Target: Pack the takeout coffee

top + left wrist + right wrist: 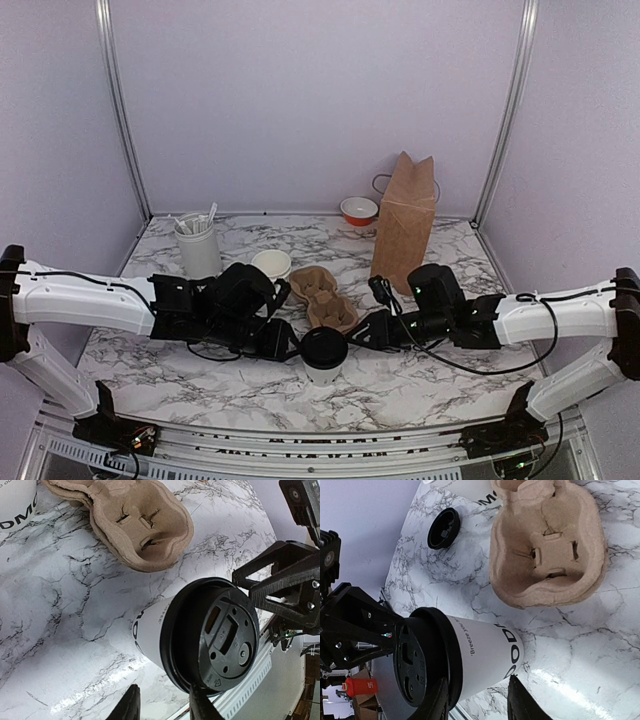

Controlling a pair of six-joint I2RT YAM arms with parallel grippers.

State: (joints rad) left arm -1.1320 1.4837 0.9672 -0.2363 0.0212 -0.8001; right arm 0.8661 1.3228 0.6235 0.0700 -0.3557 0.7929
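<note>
The takeout coffee [323,355], a white paper cup with dark lettering and a black lid, stands upright near the table's front edge. My left gripper [290,347] sits just left of it and my right gripper [362,333] just right. In the left wrist view the cup [200,635] lies just beyond the open left gripper [165,692], whose right fingertip [200,702] overlaps the lid's rim. From the right wrist, the cup [480,652] shows just past the open right gripper [477,680]. Neither gripper holds it.
A brown pulp cup carrier [322,297] lies just behind the coffee. A lidless white cup [271,264] and a taller utensil holder [197,245] stand at the back left. A brown paper bag [404,220] and a red bowl [359,210] are at the back right. A loose black lid [443,527] lies on the marble.
</note>
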